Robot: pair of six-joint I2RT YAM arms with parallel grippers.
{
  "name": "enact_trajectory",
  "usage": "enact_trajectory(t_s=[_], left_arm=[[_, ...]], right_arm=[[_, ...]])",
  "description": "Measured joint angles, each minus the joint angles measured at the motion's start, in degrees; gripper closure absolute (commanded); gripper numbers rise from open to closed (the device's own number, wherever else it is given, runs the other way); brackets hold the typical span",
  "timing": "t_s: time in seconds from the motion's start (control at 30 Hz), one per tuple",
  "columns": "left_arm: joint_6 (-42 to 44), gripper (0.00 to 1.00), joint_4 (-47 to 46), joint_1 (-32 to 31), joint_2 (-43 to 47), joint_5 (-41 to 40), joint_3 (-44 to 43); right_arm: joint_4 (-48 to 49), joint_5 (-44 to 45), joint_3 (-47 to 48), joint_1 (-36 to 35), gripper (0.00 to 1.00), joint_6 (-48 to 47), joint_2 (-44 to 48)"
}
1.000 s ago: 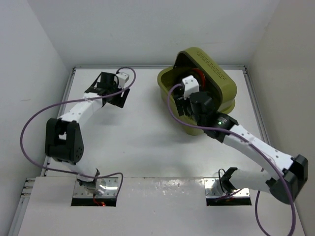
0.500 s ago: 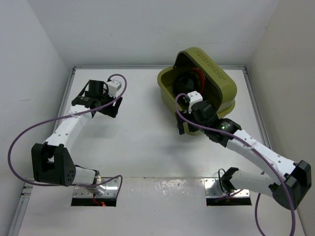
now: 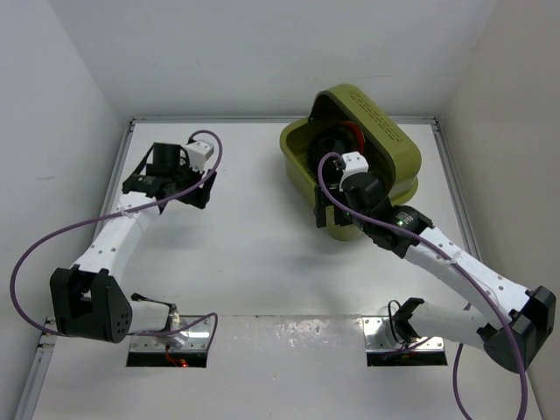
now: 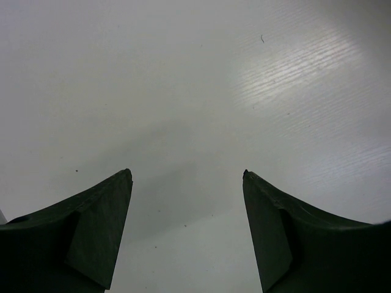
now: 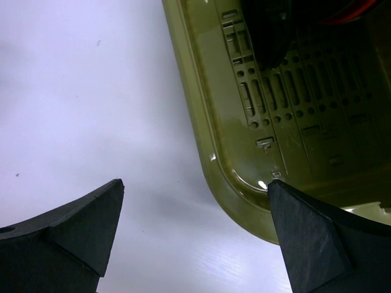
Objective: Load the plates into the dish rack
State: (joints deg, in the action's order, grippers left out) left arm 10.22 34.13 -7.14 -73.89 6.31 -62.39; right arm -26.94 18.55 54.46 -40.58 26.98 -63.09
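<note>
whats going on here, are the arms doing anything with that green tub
Two robot arms are loading plates into the olive-green dish rack. At least a dark plate and an orange plate already sit inside it. The right gripper hangs open and empty over the rack's near corner. The left gripper is also open and empty, over the white table well to the left of the rack.

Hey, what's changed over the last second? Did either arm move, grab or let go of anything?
The right tool has pulled back out of the dish rack to its near rim and now stands wide open, holding nothing. The left tool, open and empty, drifted left while its elbow swung toward the near edge. The dish rack and the plates inside it stayed put.
</note>
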Motion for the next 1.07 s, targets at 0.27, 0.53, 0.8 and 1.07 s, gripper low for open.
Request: enact_trajectory(t_s=[0.27,0.53,0.8,1.07], left_arm=[[-0.22,0.23,-0.37,0.0,0.63,0.94,1.53],[-0.44,0.23,-0.5,0.07,0.61,1.53,1.55],[-0.59,0.23,-0.63,0.11,0.61,2.1,2.08],[-0.79,0.23,-0.59,0.11,0.63,2.51,2.58]], right_arm=[[-0.13,0.98,-0.13,0.0,0.0,0.02,0.81],[-0.13,1.88,-0.66,0.0,0.0,0.46,1.18],[-0.17,2.19,-1.42,0.0,0.0,0.48,1.97],[-0.13,2.51,-2.36,0.0,0.0,1.14,2.34]])
